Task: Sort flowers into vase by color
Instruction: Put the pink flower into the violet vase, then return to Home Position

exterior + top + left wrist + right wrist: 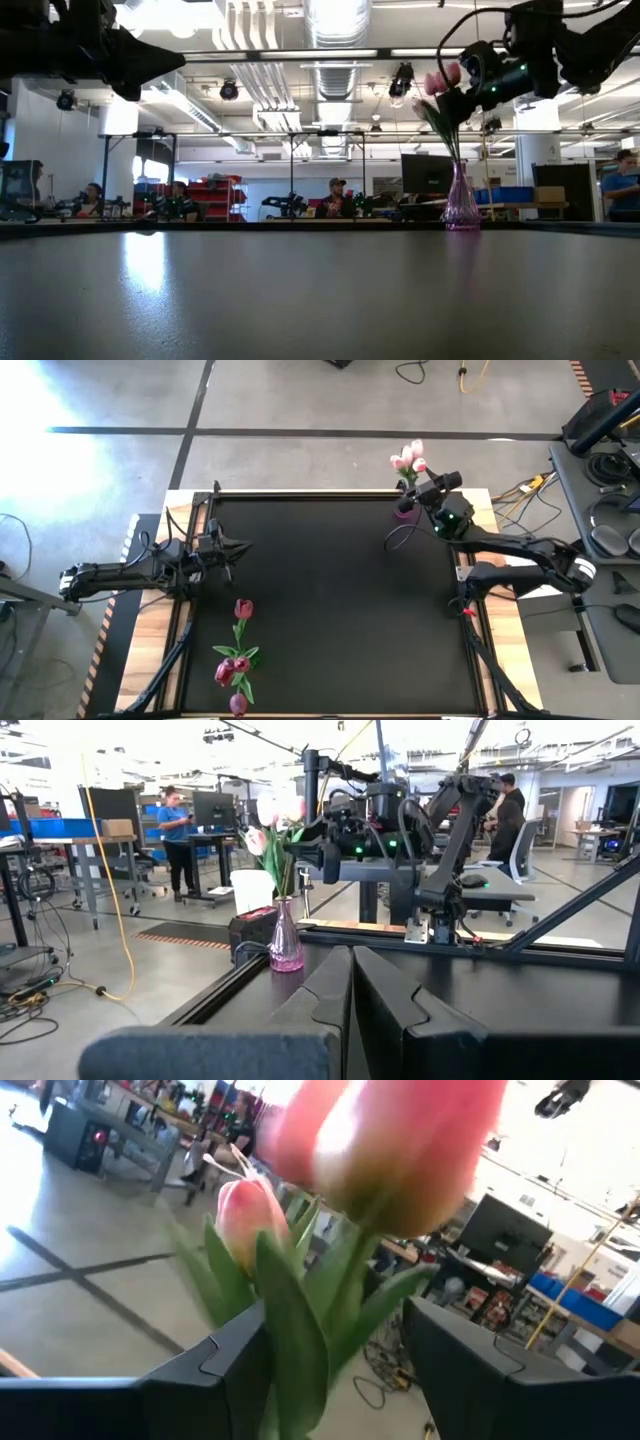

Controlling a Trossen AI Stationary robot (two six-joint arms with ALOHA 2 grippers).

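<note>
At the upper right of the high view, the right gripper (407, 501) stands wide around pale pink tulips (408, 458) in the purple glass vase (461, 207), while dark magenta tulips (235, 660) lie lower left and the left gripper (240, 547) is closed.

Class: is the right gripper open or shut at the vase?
Open: the right gripper has its fingers spread around the pale pink tulips standing in the vase.
</note>
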